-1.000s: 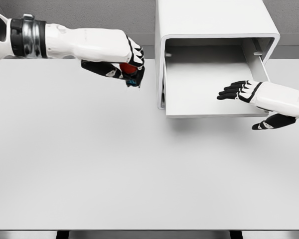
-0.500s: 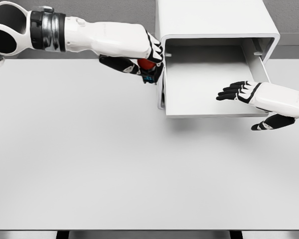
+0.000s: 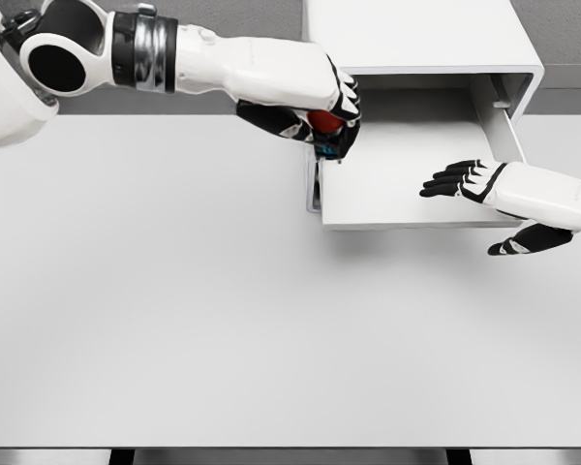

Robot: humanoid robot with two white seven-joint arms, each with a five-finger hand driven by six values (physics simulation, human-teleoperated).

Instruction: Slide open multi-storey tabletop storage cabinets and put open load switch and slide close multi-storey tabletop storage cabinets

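A white storage cabinet [image 3: 416, 39] stands at the back of the table, its drawer [image 3: 416, 179] pulled out toward me. My left hand [image 3: 329, 121] hovers over the drawer's left rear corner, shut on the load switch [image 3: 323, 122], a small red and dark part mostly hidden by the fingers. On the other side, my right hand [image 3: 465, 179] is open, fingers flat and spread over the drawer's right front part, thumb [image 3: 518, 240] hanging below the drawer's front edge.
The white table [image 3: 174, 310] stretches wide in front of the cabinet. Its front edge runs along the bottom of the view. The drawer's right wall [image 3: 504, 121] stands beside my right wrist.
My left arm has carried the load switch to the right, from beside the cabinet to above the drawer's left rear corner. The right hand has stayed put.
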